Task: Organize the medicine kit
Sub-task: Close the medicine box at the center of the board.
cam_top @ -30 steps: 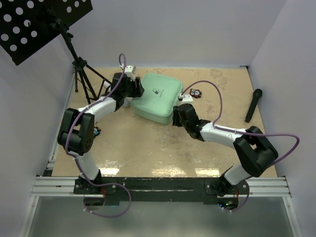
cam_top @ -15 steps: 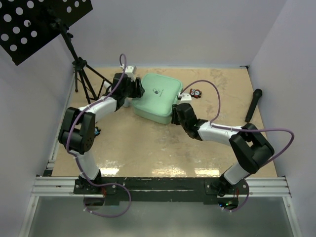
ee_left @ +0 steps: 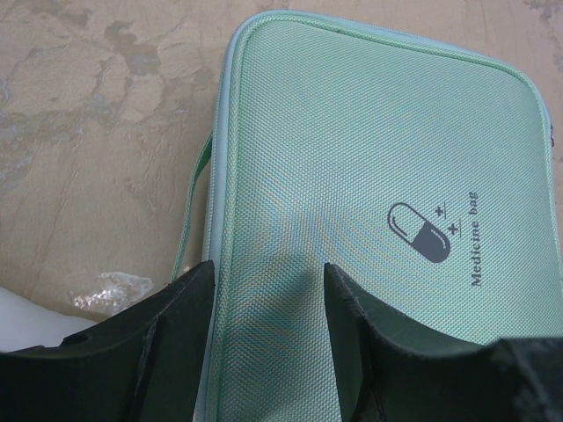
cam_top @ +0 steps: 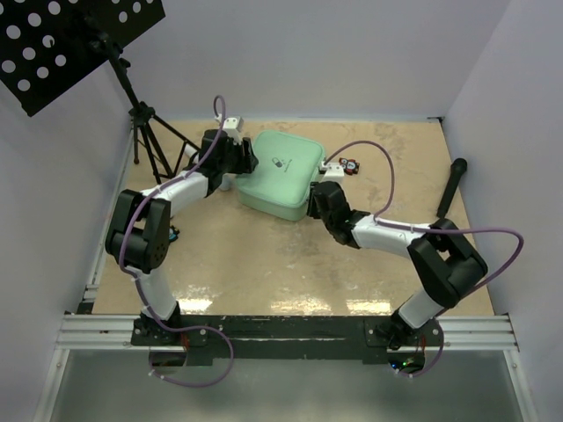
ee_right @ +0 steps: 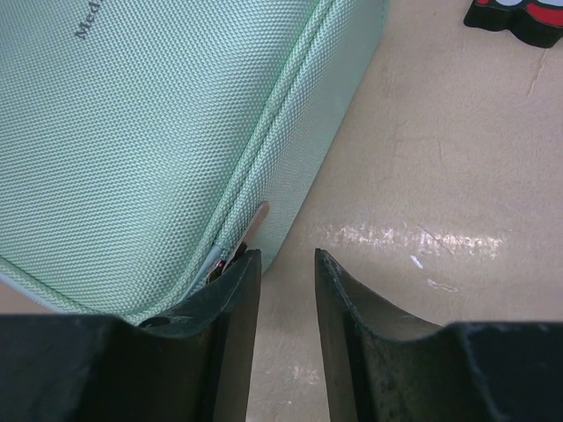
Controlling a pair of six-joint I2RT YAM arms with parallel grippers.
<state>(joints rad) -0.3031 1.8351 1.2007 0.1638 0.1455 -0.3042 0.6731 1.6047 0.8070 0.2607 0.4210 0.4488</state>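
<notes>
The mint-green medicine kit [cam_top: 280, 171] lies zipped shut at the back middle of the table, its pill logo [ee_left: 420, 230] facing up. My left gripper [cam_top: 241, 160] is at the kit's left edge. In the left wrist view the left gripper [ee_left: 268, 281] is open, its fingers flanking a strip of the lid [ee_left: 369, 141] beside the seam. My right gripper [cam_top: 313, 197] is at the kit's near right corner. In the right wrist view the right gripper [ee_right: 286, 255] is open with a narrow gap and only bare table between its fingers. The metal zip pull [ee_right: 256, 220] sticks out just beyond the left finger's tip, outside the gap.
A small black-and-red gadget [cam_top: 350, 164] lies right of the kit, also in the right wrist view as the gadget [ee_right: 515, 18]. A black cylinder [cam_top: 451, 186] rests near the right wall. A tripod stand [cam_top: 145, 132] is at the back left. White and crinkled clear material [ee_left: 106, 288] lies left of the kit.
The right gripper's jaws have narrowed and it has edged closer to the kit's corner. The left arm and the kit have not moved.
</notes>
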